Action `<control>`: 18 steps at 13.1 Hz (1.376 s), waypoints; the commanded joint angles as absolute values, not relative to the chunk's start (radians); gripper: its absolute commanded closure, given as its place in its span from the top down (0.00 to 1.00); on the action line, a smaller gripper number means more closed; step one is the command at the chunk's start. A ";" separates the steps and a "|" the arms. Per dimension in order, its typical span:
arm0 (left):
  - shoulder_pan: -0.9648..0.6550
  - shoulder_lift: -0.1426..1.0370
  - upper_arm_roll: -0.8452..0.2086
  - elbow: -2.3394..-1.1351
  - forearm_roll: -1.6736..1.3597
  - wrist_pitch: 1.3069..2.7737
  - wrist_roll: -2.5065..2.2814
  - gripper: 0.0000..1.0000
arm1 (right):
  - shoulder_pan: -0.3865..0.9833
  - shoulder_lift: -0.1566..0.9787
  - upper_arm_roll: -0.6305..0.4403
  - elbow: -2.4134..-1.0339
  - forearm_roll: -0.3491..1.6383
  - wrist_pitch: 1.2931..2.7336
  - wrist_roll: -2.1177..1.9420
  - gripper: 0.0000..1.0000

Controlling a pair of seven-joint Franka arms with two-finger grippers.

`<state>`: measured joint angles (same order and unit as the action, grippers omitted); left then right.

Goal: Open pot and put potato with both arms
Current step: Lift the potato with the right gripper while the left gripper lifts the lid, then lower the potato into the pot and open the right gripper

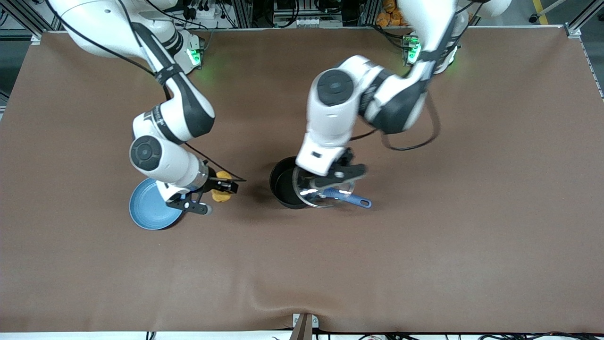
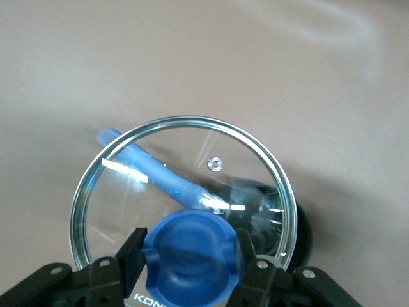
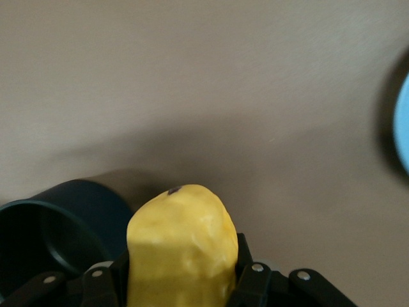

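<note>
The black pot [image 1: 284,188] stands mid-table, its blue handle [image 1: 353,200] pointing toward the left arm's end. My left gripper [image 1: 329,183] is shut on the blue knob [image 2: 189,256] of the glass lid [image 1: 322,194] and holds it lifted, over the pot's rim and handle; most of the pot's mouth is uncovered. In the left wrist view the handle [image 2: 155,177] shows through the lid's glass [image 2: 192,150]. My right gripper [image 1: 222,186] is shut on the yellow potato [image 1: 221,193], over the table between the plate and the pot. The right wrist view shows the potato [image 3: 180,246] and the pot [image 3: 48,240].
A flat blue plate [image 1: 147,208] lies under the right arm's wrist, toward the right arm's end from the pot; its edge shows in the right wrist view [image 3: 402,131]. Brown cloth covers the table [image 1: 424,245].
</note>
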<state>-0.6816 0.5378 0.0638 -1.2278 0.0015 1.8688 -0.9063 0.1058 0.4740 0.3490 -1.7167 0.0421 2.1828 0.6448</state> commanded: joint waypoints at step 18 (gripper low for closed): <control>-0.226 0.155 0.057 -1.931 -0.071 2.078 -0.223 0.00 | 0.557 0.871 0.223 -1.385 -0.244 2.338 0.936 0.05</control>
